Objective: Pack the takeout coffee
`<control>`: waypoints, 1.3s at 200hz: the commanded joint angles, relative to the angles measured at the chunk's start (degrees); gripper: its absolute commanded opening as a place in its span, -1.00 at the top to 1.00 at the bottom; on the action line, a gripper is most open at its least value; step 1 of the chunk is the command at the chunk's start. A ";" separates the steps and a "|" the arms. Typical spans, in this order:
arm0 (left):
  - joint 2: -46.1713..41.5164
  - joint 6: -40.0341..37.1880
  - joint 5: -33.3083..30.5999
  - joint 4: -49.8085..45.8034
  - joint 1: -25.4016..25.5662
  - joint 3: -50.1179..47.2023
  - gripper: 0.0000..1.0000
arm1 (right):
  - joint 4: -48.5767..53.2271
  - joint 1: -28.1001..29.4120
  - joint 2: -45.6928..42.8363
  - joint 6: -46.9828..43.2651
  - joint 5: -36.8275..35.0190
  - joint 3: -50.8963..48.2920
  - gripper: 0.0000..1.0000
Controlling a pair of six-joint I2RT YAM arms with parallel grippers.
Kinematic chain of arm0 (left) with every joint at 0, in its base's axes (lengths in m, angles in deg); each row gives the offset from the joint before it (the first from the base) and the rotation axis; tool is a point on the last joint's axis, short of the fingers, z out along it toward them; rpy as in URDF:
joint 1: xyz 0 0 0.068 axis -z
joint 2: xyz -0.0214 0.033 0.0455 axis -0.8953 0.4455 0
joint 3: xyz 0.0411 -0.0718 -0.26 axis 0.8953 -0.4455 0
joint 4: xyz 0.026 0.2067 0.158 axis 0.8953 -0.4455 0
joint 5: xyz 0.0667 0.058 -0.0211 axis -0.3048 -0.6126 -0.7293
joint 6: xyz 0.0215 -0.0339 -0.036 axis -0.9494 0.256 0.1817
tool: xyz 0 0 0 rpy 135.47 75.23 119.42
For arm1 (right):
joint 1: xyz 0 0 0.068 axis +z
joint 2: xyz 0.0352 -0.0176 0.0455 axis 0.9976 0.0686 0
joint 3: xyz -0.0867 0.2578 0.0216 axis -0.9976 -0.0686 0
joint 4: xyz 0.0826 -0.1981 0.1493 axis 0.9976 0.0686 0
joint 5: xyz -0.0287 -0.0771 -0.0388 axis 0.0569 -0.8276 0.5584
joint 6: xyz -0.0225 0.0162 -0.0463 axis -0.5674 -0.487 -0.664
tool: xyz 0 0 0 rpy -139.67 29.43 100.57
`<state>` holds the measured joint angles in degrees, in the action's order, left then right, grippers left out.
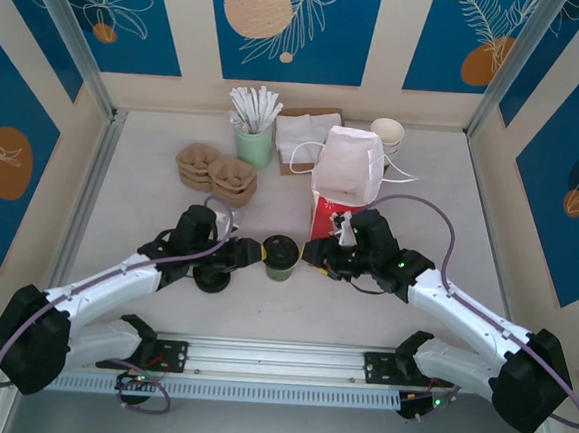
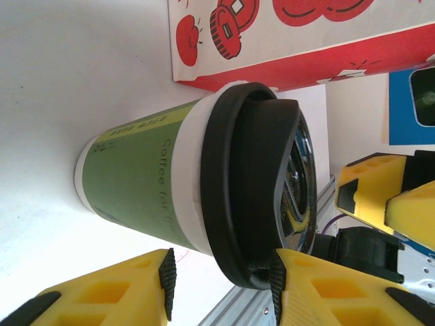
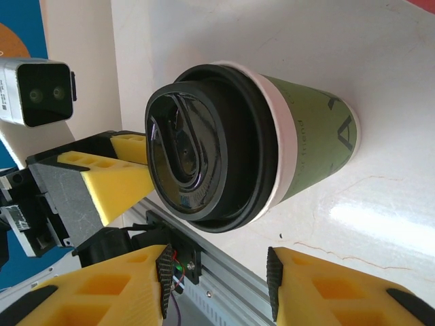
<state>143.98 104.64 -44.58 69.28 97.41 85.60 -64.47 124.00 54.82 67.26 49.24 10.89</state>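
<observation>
White table [image 1: 131,194], enclosed by blue-and-cream leaf panels, is the work surface. Nearest the bases, both arms reach inward and meet at the cup [image 1: 280,269], which stands upright at mid-table with its black lid [image 1: 281,248] on. The left gripper [image 1: 254,256] sits just beside the cup on one side and the right gripper [image 1: 314,254] just beside it on the other. Both sets of jaws are partly open and grasp nothing. Whether any pad touches the cup cannot be told.

Risks, as judged:
- Two grippers closing on one cup from opposite sides could clash finger to finger or shove the cup over.
- From the left wrist, the lid rim overlaps one pad [image 2: 275,278]. A grip taken on the lid rather than the paper wall could pop it off and spill.
- A hard squeeze could crush the wall.
- The bag [image 1: 349,166] stands just behind the cup and is much taller, so a low carry could knock it down. Whether its mouth is open cannot be told.

Views compared:
- The left wrist gives the bag's red printed foot close behind the cup, and a right finger past the lid.
- The right wrist gives the lid's sip recess and a left finger beyond the cup.
- The top view adds the far row: cardboard trays [image 1: 218,171], a holder of stirrers [image 1: 254,144], napkins [image 1: 304,127] and white cups [image 1: 387,134].
</observation>
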 commanded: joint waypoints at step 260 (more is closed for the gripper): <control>2.17 -10.27 -2.51 -9.21 -0.56 9.22 -0.61 | 1.10 2.12 2.16 -0.63 -3.75 3.55 0.11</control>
<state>144.00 95.91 -46.17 60.18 97.41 92.88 -63.97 125.55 56.72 67.02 47.21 12.60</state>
